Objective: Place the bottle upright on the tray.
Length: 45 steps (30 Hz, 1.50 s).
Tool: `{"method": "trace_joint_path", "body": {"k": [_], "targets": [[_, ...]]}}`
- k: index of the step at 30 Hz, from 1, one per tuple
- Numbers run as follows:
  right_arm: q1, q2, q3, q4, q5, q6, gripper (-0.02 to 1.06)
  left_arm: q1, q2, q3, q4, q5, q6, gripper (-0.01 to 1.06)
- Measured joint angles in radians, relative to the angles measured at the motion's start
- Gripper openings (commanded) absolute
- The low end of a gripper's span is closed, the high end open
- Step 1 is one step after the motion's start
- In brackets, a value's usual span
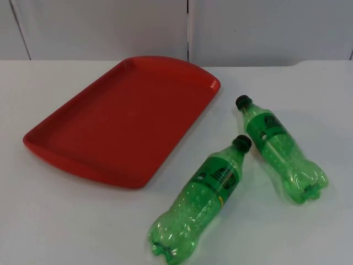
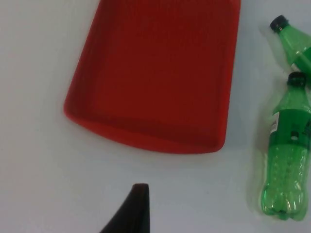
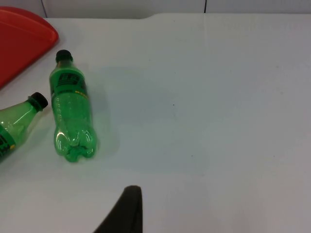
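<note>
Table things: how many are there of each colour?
Green: 2, the nearer bottle and the farther bottle, both lying on their sides on the white table, black caps on.
Red: 1, the tray, with nothing on it.
Total: 3.

A white table (image 1: 66, 232) runs back to a grey partition wall (image 1: 110, 27), seemingly split by vertical seams.
</note>
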Motion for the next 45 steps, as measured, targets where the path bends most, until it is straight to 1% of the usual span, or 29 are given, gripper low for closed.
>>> {"method": "trace_joint_path", "body": {"k": [1,8,10,13,14,18,20,23,24,29,30,34,35,39,40,42,45], "targets": [[0.000,0.000,0.000,0.000,0.000,0.000,1.05,0.000,0.027,-0.031,-0.017,0.000,0.017,1.05],[0.000,0.000,0.000,0.000,0.000,0.000,1.05,0.000,0.109,-0.092,-0.045,0.000,0.076,1.05],[0.000,0.000,0.000,0.000,0.000,0.000,1.05,-0.012,0.137,-0.108,-0.047,-0.004,0.093,1.05],[0.000,0.000,0.000,0.000,0.000,0.000,1.05,-0.058,0.181,-0.138,-0.049,-0.014,0.109,1.05],[0.000,0.000,0.000,0.000,0.000,0.000,1.05,-0.058,0.181,-0.138,-0.049,-0.014,0.109,1.05],[0.000,0.000,0.000,0.000,0.000,0.000,1.05,-0.147,0.257,-0.200,-0.049,-0.041,0.109,1.05],[0.000,0.000,0.000,0.000,0.000,0.000,1.05,-0.158,0.266,-0.208,-0.049,-0.043,0.109,1.05],[0.000,0.000,0.000,0.000,0.000,0.000,1.05,-0.229,0.329,-0.261,-0.030,-0.059,0.099,1.05],[0.000,0.000,0.000,0.000,0.000,0.000,1.05,-0.229,0.329,-0.261,-0.030,-0.059,0.099,1.05],[0.000,0.000,0.000,0.000,0.000,0.000,1.05,-0.332,0.420,-0.318,0.059,-0.084,0.032,1.05],[0.000,0.000,0.000,0.000,0.000,0.000,1.05,-0.332,0.420,-0.318,0.059,-0.084,0.032,1.05],[0.000,0.000,0.000,0.000,0.000,0.000,1.05,-0.414,0.487,-0.344,0.097,-0.105,0.008,1.05],[0.000,0.000,0.000,0.000,0.000,0.000,1.05,-0.414,0.487,-0.344,0.097,-0.105,0.008,1.05],[0.000,0.000,0.000,0.000,0.000,0.000,1.05,-0.495,0.554,-0.350,0.162,-0.138,-0.047,1.05],[0.000,0.000,0.000,0.000,0.000,0.000,1.05,-0.495,0.554,-0.350,0.162,-0.138,-0.047,1.05],[0.000,0.000,0.000,0.000,0.000,0.000,1.05,-0.539,0.591,-0.352,0.197,-0.148,-0.071,1.05],[0.000,0.000,0.000,0.000,0.000,0.000,1.05,-0.604,0.659,-0.361,0.218,-0.186,-0.101,1.05]]}}
